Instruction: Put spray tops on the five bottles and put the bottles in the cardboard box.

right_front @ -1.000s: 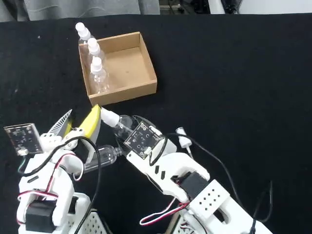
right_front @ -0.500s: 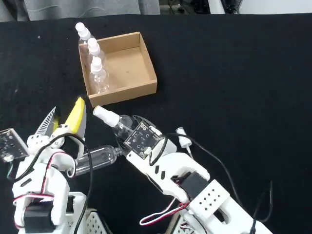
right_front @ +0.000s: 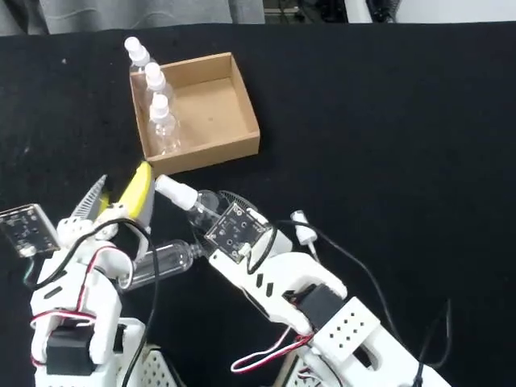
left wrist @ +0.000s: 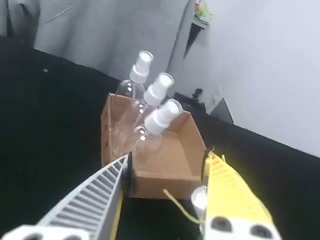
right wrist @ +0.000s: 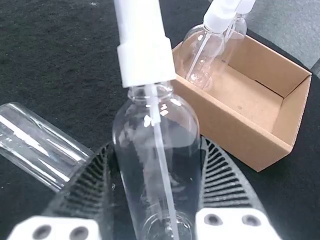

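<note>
Item: right end effector, clamped on the body of a capped bottle, its spray top aimed at the cardboard box and just short of the box's near wall. Handling advice: raise the bottle above that wall before carrying it over. Steer for the bare floor away from the three capped bottles ranked along one side wall. Lower it upright and release only once it is seated. Left end effector: jaws wide, holding nothing, close to the box's near corner, best held off the path. Uncapped bottle: lying on the tabletop, farther from the box than either end effector. Loose spray top: also outside the box. Unclear: whether the held top is fully seated. The lying bottle's neck end, against the right arm, is hard to make out.
</note>
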Controlling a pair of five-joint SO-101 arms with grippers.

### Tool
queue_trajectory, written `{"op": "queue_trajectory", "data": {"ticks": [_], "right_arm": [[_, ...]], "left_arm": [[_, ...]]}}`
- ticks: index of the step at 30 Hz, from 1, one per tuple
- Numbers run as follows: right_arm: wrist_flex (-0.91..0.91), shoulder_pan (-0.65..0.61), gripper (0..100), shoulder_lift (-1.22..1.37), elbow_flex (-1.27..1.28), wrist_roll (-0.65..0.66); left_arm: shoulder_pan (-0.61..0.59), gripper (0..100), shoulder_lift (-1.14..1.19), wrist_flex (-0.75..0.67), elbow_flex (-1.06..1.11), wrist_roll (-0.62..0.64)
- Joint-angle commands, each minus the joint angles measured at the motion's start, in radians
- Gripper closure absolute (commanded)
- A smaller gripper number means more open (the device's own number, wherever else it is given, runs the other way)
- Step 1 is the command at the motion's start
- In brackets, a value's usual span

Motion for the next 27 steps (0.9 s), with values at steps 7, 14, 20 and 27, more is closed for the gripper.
{"op": "queue_trajectory", "data": {"ticks": [7,14,20,27], "right_arm": [[-0.029,0.023,88.5,-0.022,-0.048,0.002],[-0.029,0.023,88.5,-0.022,-0.047,0.002],[-0.029,0.026,88.5,-0.022,-0.045,0.002],[-0.029,0.028,88.5,-0.022,-0.044,0.002]], "left_arm": [[0.104,78,-0.003,-0.015,-0.004,-0.074],[0.099,78,-0.003,-0.017,-0.039,-0.069],[0.093,78,-0.003,-0.017,-0.079,-0.068],[0.093,78,-0.003,-0.017,-0.134,-0.066]]}}
